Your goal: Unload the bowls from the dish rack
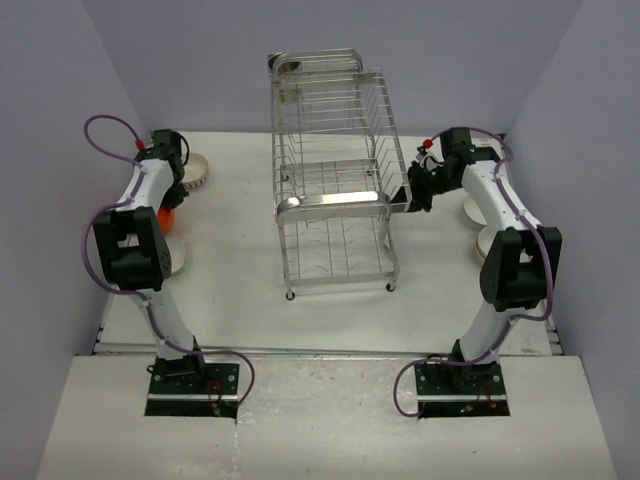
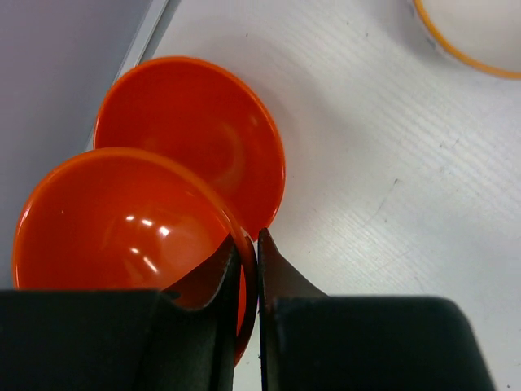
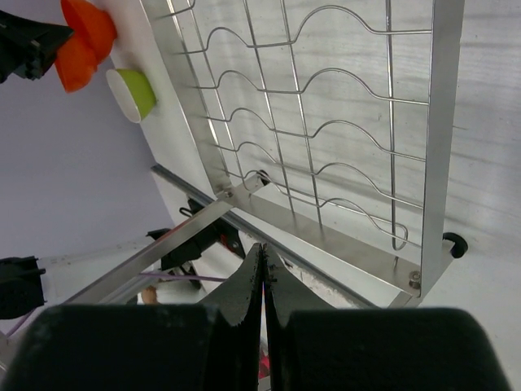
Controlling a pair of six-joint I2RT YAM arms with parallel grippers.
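My left gripper is shut on the rim of a glossy orange bowl, one finger inside and one outside. This bowl hangs tilted, partly over a second orange bowl that lies on the table by the left edge. In the top view only a bit of orange shows under the left wrist. The chrome dish rack stands mid-table, and its tiers show only bare wires. My right gripper is shut and empty, right beside the rack's right end at the shiny front bar.
A ribbed white bowl and a plain white bowl sit near the left arm. An orange-rimmed pale bowl lies close to the orange ones. Two white bowls rest by the right arm. The table's left edge is near.
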